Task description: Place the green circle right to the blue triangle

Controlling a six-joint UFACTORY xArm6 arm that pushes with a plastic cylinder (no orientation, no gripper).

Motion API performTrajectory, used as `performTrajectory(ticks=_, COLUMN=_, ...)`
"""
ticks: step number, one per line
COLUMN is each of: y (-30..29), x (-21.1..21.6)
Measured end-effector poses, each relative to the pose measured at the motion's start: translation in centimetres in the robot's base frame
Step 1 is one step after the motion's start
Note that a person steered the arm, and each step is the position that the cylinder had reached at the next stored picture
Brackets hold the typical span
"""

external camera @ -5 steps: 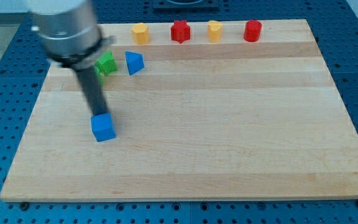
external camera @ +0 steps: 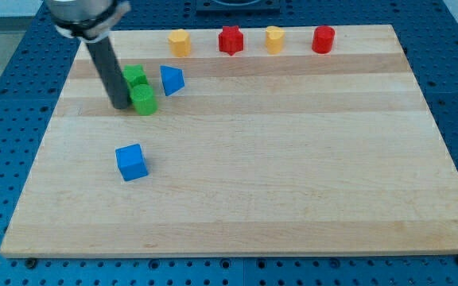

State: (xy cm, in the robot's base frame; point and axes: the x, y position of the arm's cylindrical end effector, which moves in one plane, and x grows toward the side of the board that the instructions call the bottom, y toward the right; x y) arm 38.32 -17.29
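Green circle (external camera: 144,101) lies near the wooden board's (external camera: 293,175) upper left, just left of and slightly below the blue triangle (external camera: 171,79); a second green block (external camera: 134,76) touches it from above; my tip (external camera: 120,106) sits against the circle's left side; no gripper fitted, only the rod; blue cube (external camera: 131,162) lies well below.

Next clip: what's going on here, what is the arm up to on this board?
A single arm with a dark rod is pushing blocks on a wooden board. My tip sits right against the view's left side of the green circle, with another green block just above it. The blue triangle lies up and to the view's right of the circle, so the circle is not yet to its right. A blue cube sits lower down; yellow and red blocks line the top edge.
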Motion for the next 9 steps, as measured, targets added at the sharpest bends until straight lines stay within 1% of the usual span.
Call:
performTrajectory(ticks=2, y=9.1, x=1.4)
performTrajectory(ticks=3, y=10.8, x=1.4)
performTrajectory(ticks=4, y=11.0, x=1.8)
performTrajectory(ticks=5, y=11.9, x=4.0)
performTrajectory(ticks=6, y=13.7, x=3.9)
performTrajectory(ticks=7, y=13.9, x=2.7)
performTrajectory(ticks=9, y=14.9, x=1.9)
